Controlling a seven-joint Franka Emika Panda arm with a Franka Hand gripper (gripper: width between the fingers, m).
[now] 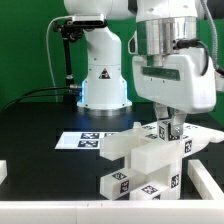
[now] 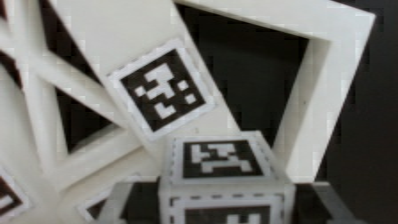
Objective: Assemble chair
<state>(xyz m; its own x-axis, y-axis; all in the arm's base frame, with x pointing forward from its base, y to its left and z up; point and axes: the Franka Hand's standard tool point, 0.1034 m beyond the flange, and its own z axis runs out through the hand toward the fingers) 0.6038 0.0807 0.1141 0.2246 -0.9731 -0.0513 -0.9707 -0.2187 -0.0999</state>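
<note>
You are holding a small tagged cube (image 2: pixel 221 162) clamped between your fingers (image 1: pixel 168 126), directly over the half-built chair (image 1: pixel 135 165) on the worktop (image 1: pixel 40 115), whose open frame (image 2: pixel 169 95) is lying just beyond the fingertips, its bars running lengthwise away.

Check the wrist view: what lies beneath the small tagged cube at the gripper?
Past the small cube a white frame part with a tag shows, with the black table visible through its openings. The cube hides whatever lies straight below it.
</note>
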